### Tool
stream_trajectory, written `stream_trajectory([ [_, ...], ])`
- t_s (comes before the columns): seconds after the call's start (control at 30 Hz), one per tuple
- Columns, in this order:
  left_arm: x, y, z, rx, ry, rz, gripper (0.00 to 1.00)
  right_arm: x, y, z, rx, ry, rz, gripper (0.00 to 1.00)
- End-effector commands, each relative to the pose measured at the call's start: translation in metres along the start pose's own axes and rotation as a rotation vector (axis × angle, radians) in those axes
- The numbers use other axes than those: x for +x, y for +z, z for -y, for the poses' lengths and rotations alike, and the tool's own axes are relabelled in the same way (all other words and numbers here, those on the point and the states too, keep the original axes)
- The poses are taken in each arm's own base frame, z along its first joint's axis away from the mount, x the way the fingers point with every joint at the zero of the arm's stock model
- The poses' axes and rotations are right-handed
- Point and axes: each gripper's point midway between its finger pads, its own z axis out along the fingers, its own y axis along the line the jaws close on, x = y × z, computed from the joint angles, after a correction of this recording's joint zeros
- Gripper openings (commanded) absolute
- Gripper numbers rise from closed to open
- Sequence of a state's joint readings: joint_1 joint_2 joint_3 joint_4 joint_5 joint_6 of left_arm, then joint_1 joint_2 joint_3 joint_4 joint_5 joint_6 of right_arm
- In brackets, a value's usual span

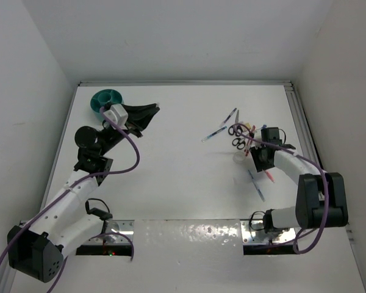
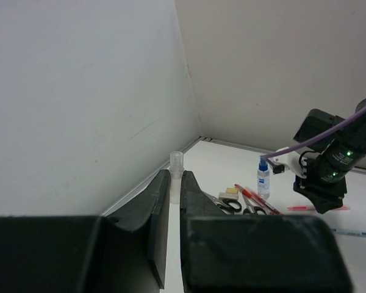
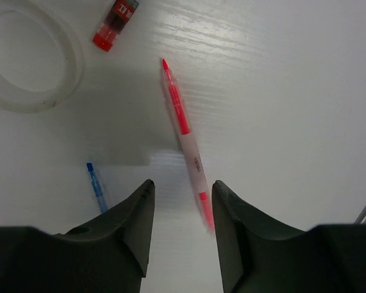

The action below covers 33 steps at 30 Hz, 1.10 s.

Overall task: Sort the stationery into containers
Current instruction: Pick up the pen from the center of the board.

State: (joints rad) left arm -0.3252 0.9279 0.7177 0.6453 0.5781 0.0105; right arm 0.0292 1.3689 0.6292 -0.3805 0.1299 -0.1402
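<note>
**Stationery loose, organiser at the far corner**

A red pen (image 3: 184, 137) lies flat ahead of the right claw (image 3: 182, 189), tip pointing away. A blue pen (image 3: 97, 186) lies just left of that claw. The clear tape ring (image 3: 30, 58) lies flat, further ahead-left. Two scissors (image 1: 234, 129) lie beyond, by an upright bottle (image 2: 263, 178). The left claw (image 2: 176, 177) pinches a clear tube (image 2: 176, 160). The teal organiser (image 1: 107, 99) sits behind its fingertips.

White table (image 1: 183, 177), white enclosure walls (image 1: 171, 36), metal rail (image 1: 300, 116) along its right edge

Open table (image 1: 171, 165) fills the middle of the top view. Scissors (image 1: 236, 130) and pens (image 1: 216, 133) clutter the centre-right; the teal organiser (image 1: 104, 97) stands upper left, beside the wall (image 1: 43, 73).
</note>
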Motion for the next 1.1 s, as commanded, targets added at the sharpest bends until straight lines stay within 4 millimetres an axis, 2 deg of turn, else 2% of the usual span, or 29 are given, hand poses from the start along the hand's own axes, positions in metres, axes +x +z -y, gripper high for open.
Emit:
stream_trajectory([
  [0.0, -0.015, -0.005, -0.011, -0.066, 0.002, 0.040, 0.00, -0.023, -0.001, 0.018, 0.067, 0.005, 0.048, 0.42],
  [0.1, -0.015, -0.006, -0.011, -0.072, -0.007, 0.038, 0.00, -0.019, 0.005, 0.022, 0.076, 0.007, 0.033, 0.40],
  [0.27, -0.015, -0.006, -0.013, -0.085, -0.005, 0.044, 0.00, -0.017, 0.016, 0.018, 0.044, -0.008, -0.014, 0.35],
  [0.43, -0.022, -0.006, -0.016, -0.096, 0.011, 0.060, 0.00, -0.017, 0.022, 0.012, 0.014, -0.010, -0.013, 0.34],
  [0.5, -0.022, -0.006, -0.016, -0.100, 0.012, 0.058, 0.00, -0.013, 0.025, 0.021, 0.020, 0.024, -0.024, 0.32],
  [0.63, -0.026, -0.006, -0.018, -0.113, 0.011, 0.062, 0.00, -0.012, 0.025, 0.020, 0.001, 0.028, -0.049, 0.09],
  [0.67, -0.028, -0.006, -0.019, -0.118, 0.010, 0.067, 0.00, -0.012, 0.024, 0.018, -0.008, 0.032, -0.046, 0.07],
  [0.73, -0.027, -0.007, -0.019, -0.121, 0.007, 0.066, 0.00, -0.016, 0.021, 0.015, -0.021, 0.033, -0.021, 0.00],
  [0.87, -0.025, -0.005, -0.018, -0.123, -0.028, 0.058, 0.00, -0.019, 0.014, 0.011, -0.035, 0.034, 0.016, 0.00],
  [0.93, -0.024, -0.004, -0.021, -0.139, -0.062, 0.056, 0.00, -0.027, 0.005, 0.010, -0.029, 0.028, 0.058, 0.00],
  [1.0, -0.021, -0.003, -0.032, -0.214, -0.177, 0.058, 0.00, -0.034, -0.004, 0.010, -0.025, 0.034, 0.091, 0.00],
  [1.07, -0.002, -0.002, -0.040, -0.284, -0.354, 0.016, 0.00, -0.050, -0.022, 0.015, -0.007, 0.057, 0.164, 0.00],
])
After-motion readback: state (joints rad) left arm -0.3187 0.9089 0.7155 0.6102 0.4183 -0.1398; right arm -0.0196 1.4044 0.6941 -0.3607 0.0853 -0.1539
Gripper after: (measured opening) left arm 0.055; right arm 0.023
